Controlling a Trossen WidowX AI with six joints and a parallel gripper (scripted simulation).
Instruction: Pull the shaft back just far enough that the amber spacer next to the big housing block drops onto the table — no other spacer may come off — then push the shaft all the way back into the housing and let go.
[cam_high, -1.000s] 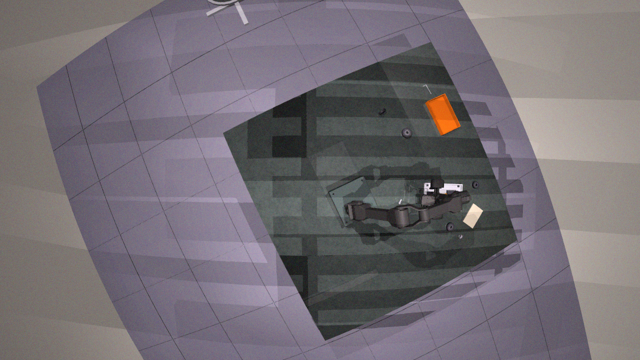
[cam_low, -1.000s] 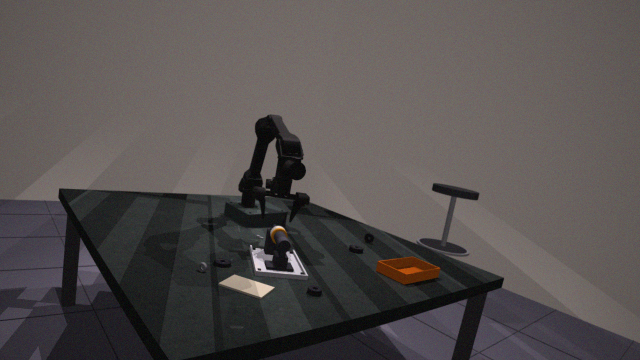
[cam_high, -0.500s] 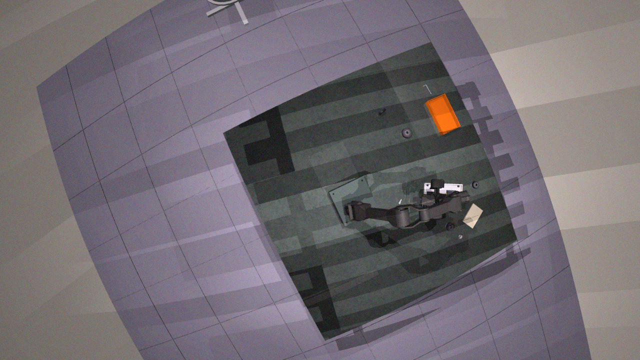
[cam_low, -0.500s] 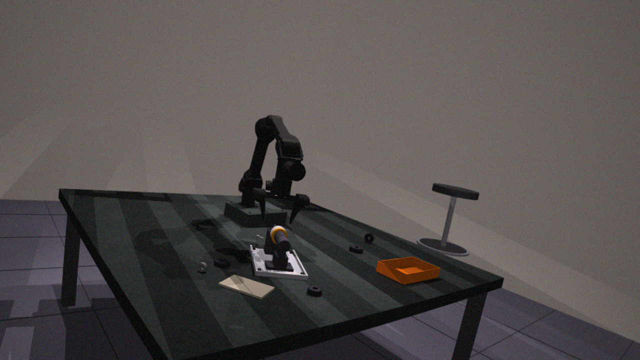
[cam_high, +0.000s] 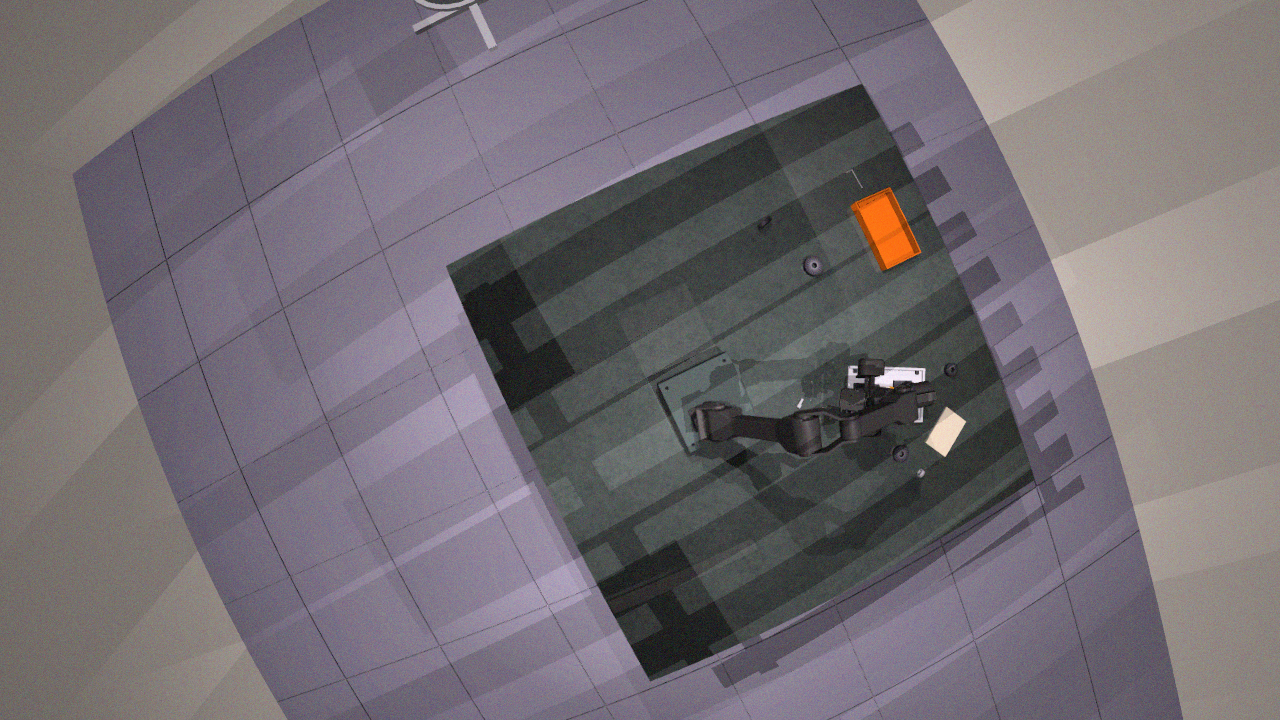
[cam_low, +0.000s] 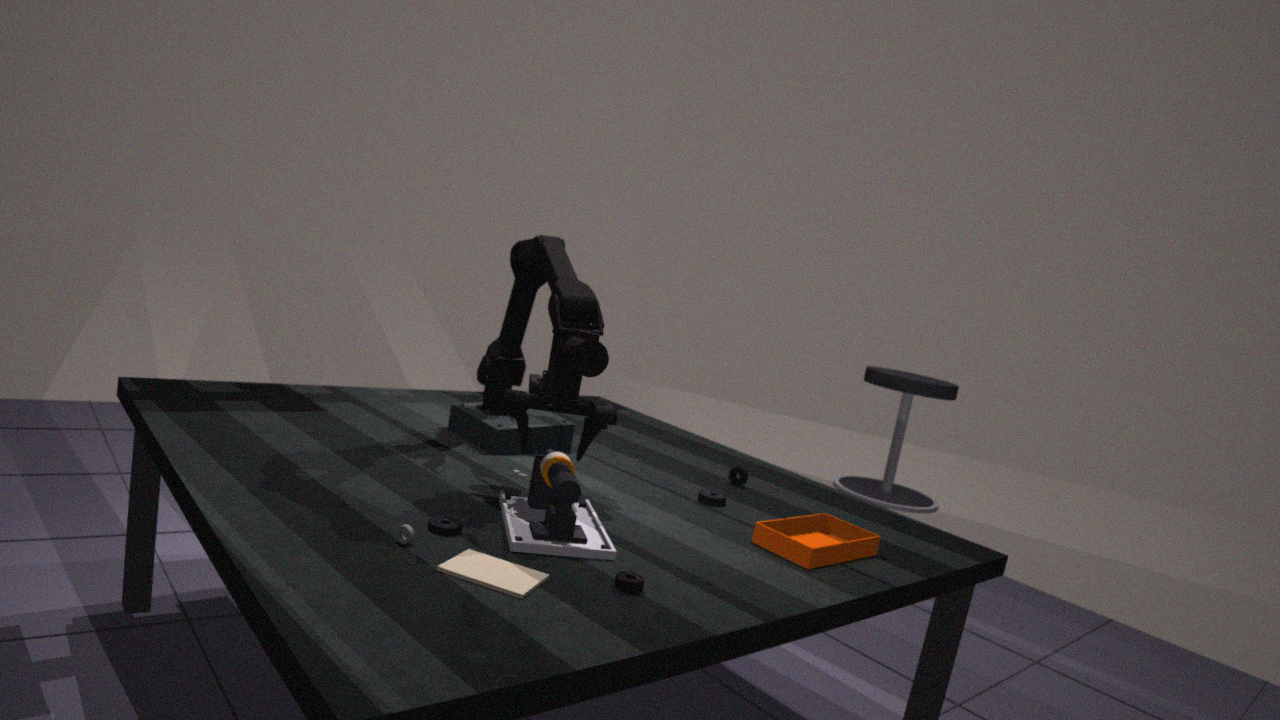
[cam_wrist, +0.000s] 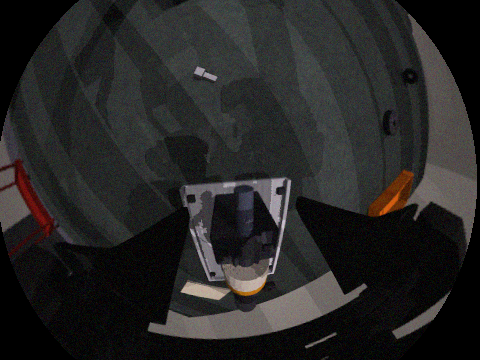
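My gripper (cam_low: 552, 454) (cam_wrist: 244, 207) is open and empty, its fingertips apart above the assembly. The dark housing block (cam_low: 539, 488) (cam_wrist: 225, 215) stands in a white tray (cam_low: 563, 550) (cam_wrist: 283, 220). The dark shaft (cam_wrist: 244, 205) lies along the block's top in the wrist view, between the two fingers sideways. An amber spacer (cam_low: 558, 458) (cam_wrist: 246, 293) and a wider cream-white one (cam_wrist: 245, 281) sit around the shaft line at the block's far side. A dark round end (cam_low: 565, 486) (cam_wrist: 246, 304) shows beyond them. Contact between spacers and block is unclear. The arm hides much of this in the top view.
An orange box (cam_high: 886, 230) (cam_low: 815, 541) stands to one side. A cream plate (cam_high: 945, 431) (cam_low: 492, 573) lies beyond the tray. Several dark rings lie around, one (cam_low: 444, 526) beside the tray. A small grey ring (cam_low: 405, 534) and a white bolt-like piece (cam_wrist: 205, 75) lie nearby.
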